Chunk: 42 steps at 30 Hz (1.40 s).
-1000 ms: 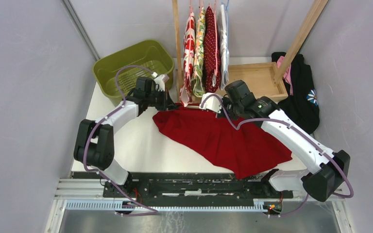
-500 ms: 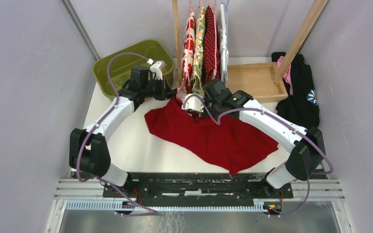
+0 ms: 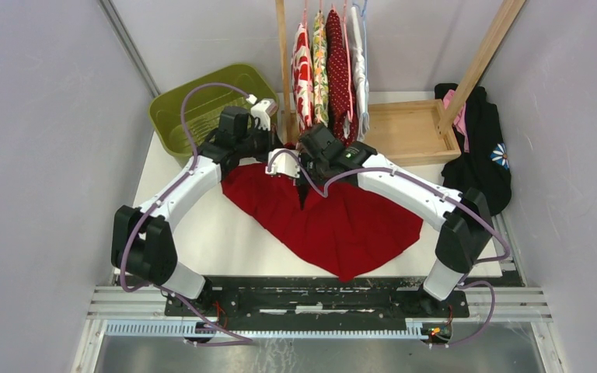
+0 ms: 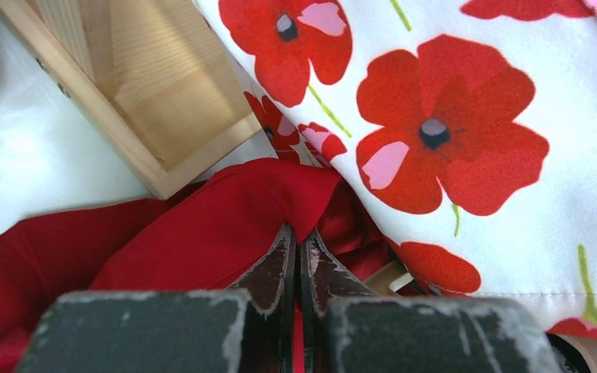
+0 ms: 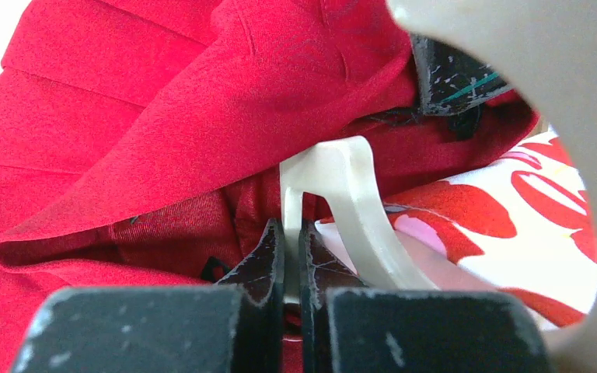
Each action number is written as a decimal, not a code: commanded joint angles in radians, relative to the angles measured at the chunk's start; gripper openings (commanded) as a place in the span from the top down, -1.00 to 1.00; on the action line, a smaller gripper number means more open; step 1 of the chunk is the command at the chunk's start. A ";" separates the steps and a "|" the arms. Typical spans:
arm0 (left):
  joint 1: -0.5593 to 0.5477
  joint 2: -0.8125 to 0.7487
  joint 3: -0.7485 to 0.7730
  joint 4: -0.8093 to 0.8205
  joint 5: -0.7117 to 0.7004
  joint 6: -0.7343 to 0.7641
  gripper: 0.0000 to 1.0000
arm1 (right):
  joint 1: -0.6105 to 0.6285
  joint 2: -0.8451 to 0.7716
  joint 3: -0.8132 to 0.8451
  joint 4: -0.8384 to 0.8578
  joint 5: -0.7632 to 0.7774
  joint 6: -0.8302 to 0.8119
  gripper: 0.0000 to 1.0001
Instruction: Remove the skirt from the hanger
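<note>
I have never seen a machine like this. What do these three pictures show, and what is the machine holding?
These are two robot arms bolted at the near edge of a white table. The wide picture is taken from above and behind them. The two close pictures come from a small camera on each wrist. A red skirt lies spread on the table. Behind it stand a green basket and a wooden rack with hanging clothes. A black garment lies at the right. The left claw is shut on a fold of the skirt. The right claw is shut on the cream plastic hanger, which the skirt partly covers.
</note>
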State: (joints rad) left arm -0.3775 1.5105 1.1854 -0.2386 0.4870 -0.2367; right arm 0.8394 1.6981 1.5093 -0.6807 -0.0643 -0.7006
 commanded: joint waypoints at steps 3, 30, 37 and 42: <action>-0.011 -0.047 -0.001 0.047 -0.005 -0.011 0.93 | 0.021 -0.005 0.094 0.140 -0.075 0.057 0.99; -0.010 -0.099 -0.012 -0.013 -0.055 0.022 0.94 | -0.066 -0.119 0.041 0.513 -0.303 0.436 0.99; -0.010 -0.170 0.014 -0.036 -0.043 0.016 0.82 | -0.066 -0.077 0.076 0.497 -0.288 0.427 0.99; -0.009 -0.304 0.026 -0.030 -0.042 0.014 0.40 | -0.066 -0.069 0.061 0.487 -0.264 0.411 0.99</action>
State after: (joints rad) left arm -0.3702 1.3338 1.1679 -0.2661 0.3897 -0.2333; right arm 0.7769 1.6722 1.5158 -0.4099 -0.3225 -0.2848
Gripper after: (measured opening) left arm 0.243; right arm 0.050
